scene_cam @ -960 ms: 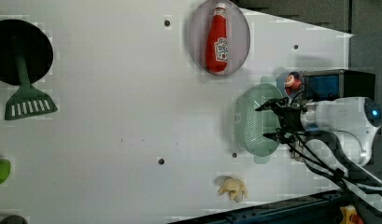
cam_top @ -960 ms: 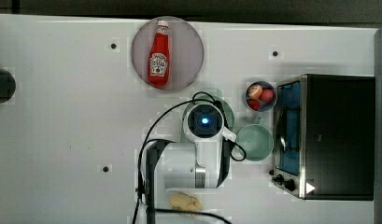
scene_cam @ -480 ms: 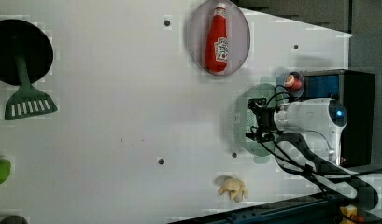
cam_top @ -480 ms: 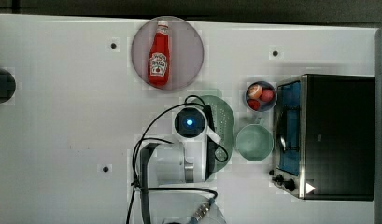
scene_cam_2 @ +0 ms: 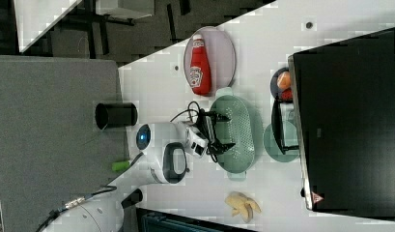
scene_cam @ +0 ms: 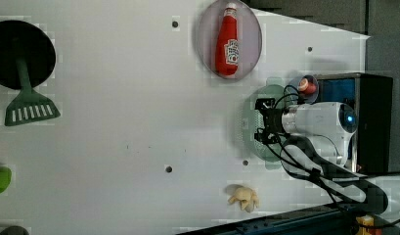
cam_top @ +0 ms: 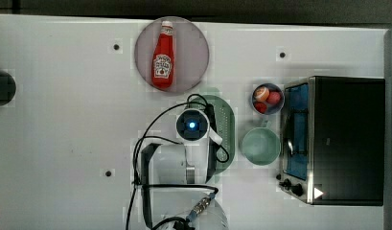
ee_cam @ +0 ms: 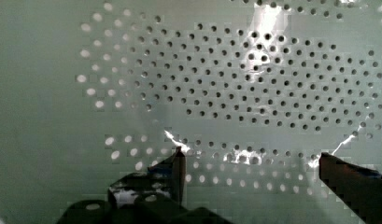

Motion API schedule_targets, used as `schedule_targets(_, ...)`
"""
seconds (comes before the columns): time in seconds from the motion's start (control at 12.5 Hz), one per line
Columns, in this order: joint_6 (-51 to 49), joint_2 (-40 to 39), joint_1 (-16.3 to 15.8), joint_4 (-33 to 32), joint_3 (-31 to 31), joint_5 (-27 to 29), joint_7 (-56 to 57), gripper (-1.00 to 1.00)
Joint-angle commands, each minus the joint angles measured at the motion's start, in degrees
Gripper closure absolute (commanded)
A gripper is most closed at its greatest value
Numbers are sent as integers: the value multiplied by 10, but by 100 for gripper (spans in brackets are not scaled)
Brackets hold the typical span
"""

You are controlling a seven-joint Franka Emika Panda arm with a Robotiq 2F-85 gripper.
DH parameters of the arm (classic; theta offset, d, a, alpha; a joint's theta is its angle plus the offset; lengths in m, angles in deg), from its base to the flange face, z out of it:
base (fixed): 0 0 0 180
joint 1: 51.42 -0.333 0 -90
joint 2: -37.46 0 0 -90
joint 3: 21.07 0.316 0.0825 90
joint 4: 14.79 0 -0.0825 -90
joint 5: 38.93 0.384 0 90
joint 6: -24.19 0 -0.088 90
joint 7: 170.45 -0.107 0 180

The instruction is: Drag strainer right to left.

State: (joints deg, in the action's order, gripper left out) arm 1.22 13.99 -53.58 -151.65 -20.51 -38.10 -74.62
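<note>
Directly beneath your gripper (ee_cam: 249, 161) lies the strainer (scene_cam_2: 241, 126), its dotted bottom close under the fingers (ee_cam: 177, 161), which stand wide apart and released, holding nothing. You see the jaws hanging inside the strainer's bowl in the right view, one toward each long end. Just beyond the strainer, on the top view's right, sits the round green cup (cam_top: 259, 145), and past it the black oven (cam_top: 344, 139). Next to the cup, a small bowl of fruit (cam_top: 267, 98) rests against the oven's corner. Farther from your hand, the ketchup bottle (cam_top: 163, 57) lies on a round plate (cam_top: 193, 50). A pale yellowish lump (scene_cam: 244, 197) sits near the arm's base in the left view.
</note>
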Motion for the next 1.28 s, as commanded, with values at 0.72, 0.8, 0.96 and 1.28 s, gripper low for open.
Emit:
schedule_targets(0.72,-8,14,-118,4,43,68,-155,-100)
schedule_targets(0.8,-10,14,-132,8,45,68,-183,-100)
schedule_targets(0.96,-16,8,-157,21,48,68,-222,-100)
schedule_targets(1.28,-21,-22,-195,63,48,70,-245,-100)
